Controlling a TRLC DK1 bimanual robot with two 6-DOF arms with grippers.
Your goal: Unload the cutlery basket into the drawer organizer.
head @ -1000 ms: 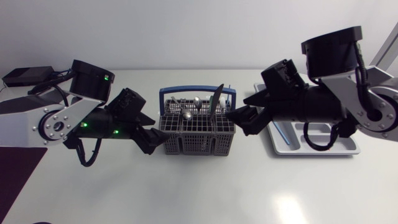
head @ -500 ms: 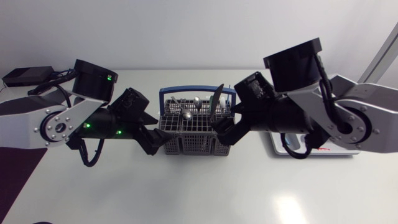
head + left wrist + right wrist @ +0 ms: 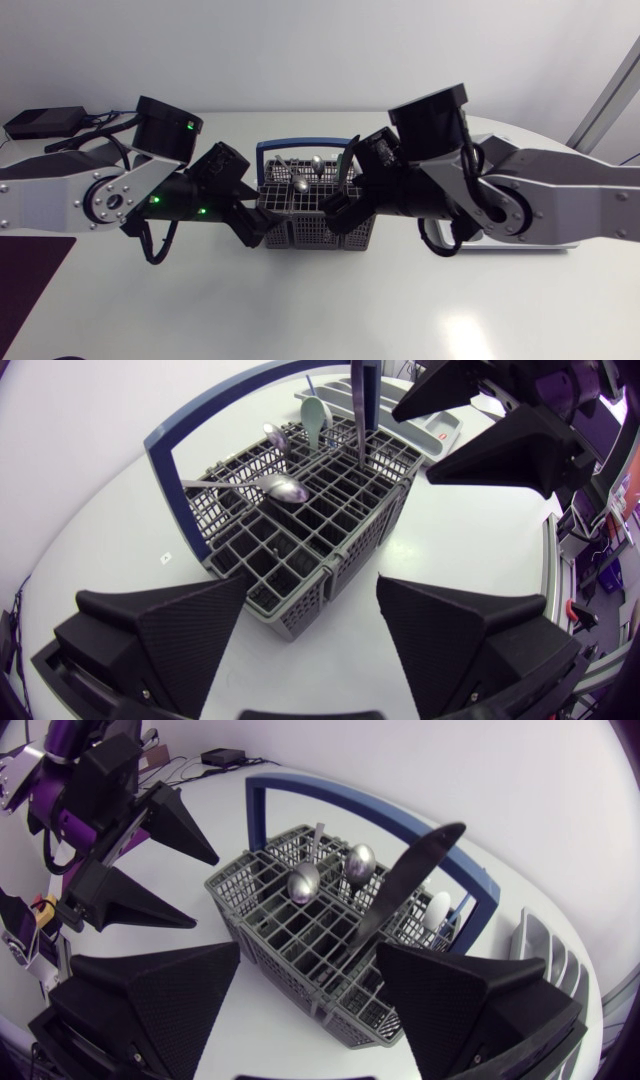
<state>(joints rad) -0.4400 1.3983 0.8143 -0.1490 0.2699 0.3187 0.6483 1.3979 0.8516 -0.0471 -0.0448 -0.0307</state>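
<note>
The grey cutlery basket [image 3: 315, 212] with a blue handle [image 3: 305, 146] stands mid-table. In it are a metal knife [image 3: 346, 165], upright and leaning, two metal spoons [image 3: 301, 184] and a pale spoon [image 3: 435, 908]. My left gripper [image 3: 256, 226] is open at the basket's front left corner; the corner [image 3: 300, 615] lies just ahead of its fingers. My right gripper [image 3: 338, 216] is open at the basket's front right, and the knife [image 3: 405, 875] rises ahead of it. The white drawer organizer [image 3: 545, 945] lies to the right of the basket, mostly hidden under my right arm in the head view.
A black box [image 3: 45, 122] with cables sits at the table's back left. A dark mat [image 3: 25, 285] lies at the front left edge. Bare table runs along the front of the basket.
My right arm has swung left from over the organizer to the basket's right front side. My left gripper has edged a little nearer the basket.
</note>
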